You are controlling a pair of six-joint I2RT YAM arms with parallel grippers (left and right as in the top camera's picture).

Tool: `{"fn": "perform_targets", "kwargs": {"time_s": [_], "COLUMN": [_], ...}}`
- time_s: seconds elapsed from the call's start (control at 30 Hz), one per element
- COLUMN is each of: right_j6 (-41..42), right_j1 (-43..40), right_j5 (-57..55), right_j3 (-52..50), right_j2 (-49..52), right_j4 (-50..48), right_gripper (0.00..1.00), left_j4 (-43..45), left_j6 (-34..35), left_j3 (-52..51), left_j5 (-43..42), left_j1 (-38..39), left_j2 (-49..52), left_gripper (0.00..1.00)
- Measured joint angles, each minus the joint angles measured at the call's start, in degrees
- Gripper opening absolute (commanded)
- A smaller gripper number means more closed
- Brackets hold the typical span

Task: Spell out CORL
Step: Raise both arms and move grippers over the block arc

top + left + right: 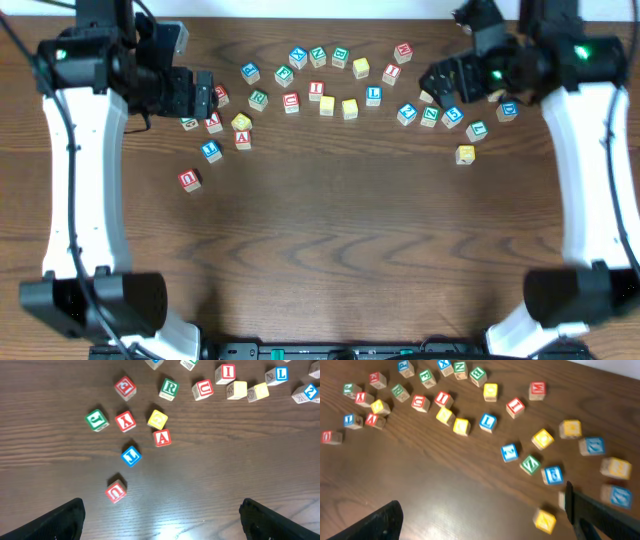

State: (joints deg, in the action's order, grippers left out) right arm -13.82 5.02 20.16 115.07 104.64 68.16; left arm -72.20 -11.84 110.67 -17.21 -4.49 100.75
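Observation:
Many lettered wooden blocks lie scattered across the far part of the table. A blue L block (373,96) lies near the middle of the row; it also shows in the left wrist view (282,373) and the right wrist view (488,421). A green R block (258,99) lies left of the middle, and shows in the left wrist view (169,388) too. I cannot make out a C or an O block. My left gripper (207,95) is open and empty above the left cluster (162,522). My right gripper (437,78) is open and empty above the right cluster (487,520).
A red U block (189,179) and a blue block (210,150) lie nearest the front on the left. A yellow block (465,154) lies nearest the front on the right. The brown wooden table (330,250) stretches toward me.

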Motion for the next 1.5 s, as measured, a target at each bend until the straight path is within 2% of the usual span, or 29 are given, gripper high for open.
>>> {"fn": "perform_targets", "kwargs": {"time_s": [0.17,0.33,0.5,0.77,1.0,1.27,1.43,1.5], "right_j6": [-0.1,-0.1,-0.1,-0.1,0.3,12.7,18.1,20.8], "right_j1": [3.1,5.9,7.6,8.9,9.2,9.2,9.2,9.2], "right_j5": [-1.4,-5.0,-6.7,-4.8,-4.0,-12.0,-15.0,-16.5], "right_j3": [7.6,7.9,7.9,8.0,8.0,8.0,8.0,8.0], "right_j2": [10.3,14.7,16.0,16.0,16.0,16.0,16.0,16.0], "right_j4": [2.0,1.6,3.4,3.4,3.4,2.8,2.8,2.9], "right_gripper": [0.99,0.99,0.99,0.99,0.99,0.95,0.95,0.91], "left_j4": [0.0,1.3,2.6,6.7,7.1,6.5,6.1,5.6], "left_j6": [0.0,0.0,0.0,6.3,11.6,20.8,22.5,22.9], "left_j3": [0.2,0.3,0.3,0.3,0.3,-0.4,-0.4,-0.4], "left_j5": [-0.7,-0.8,-0.9,-0.9,0.0,8.2,9.7,10.1], "left_j1": [0.0,0.0,0.0,0.0,0.0,0.0,0.5,1.2], "left_j2": [3.6,3.9,3.9,3.9,3.9,3.9,3.9,4.1], "left_gripper": [0.98,0.98,0.98,1.00,0.90,0.83,0.81,0.81]}}
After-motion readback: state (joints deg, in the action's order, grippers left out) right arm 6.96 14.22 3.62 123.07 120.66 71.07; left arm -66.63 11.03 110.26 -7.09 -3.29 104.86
